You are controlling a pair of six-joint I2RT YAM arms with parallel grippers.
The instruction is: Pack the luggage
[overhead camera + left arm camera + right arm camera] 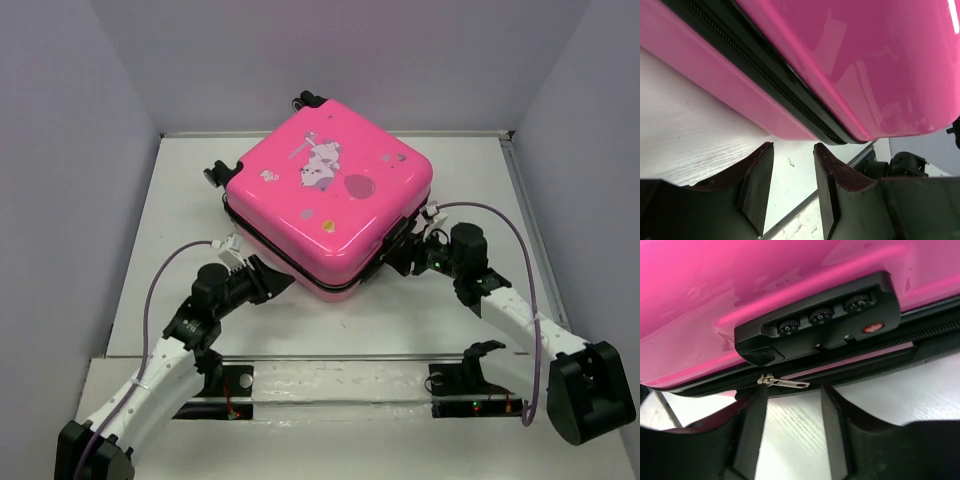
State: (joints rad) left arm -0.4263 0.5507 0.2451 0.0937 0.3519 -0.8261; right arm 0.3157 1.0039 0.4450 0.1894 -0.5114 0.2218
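The hot-pink luggage [330, 195] lies flat with its printed lid down over the base, turned diagonally on the table. My left gripper [282, 279] is open and empty, close to the case's near-left side, where the black zipper track [765, 85] runs between the shells. My right gripper [400, 252] is open at the case's near-right side, just below the black combination lock [820, 320]. A silver zipper pull [785, 383] lies on the track just above one of my right gripper's fingertips; no finger grips it.
Black wheels [308, 100] stick out at the case's far corner and left side [216, 172]. The white table [180, 220] is walled by grey panels on three sides. A metal rail [340, 357] crosses the near edge by the arm bases.
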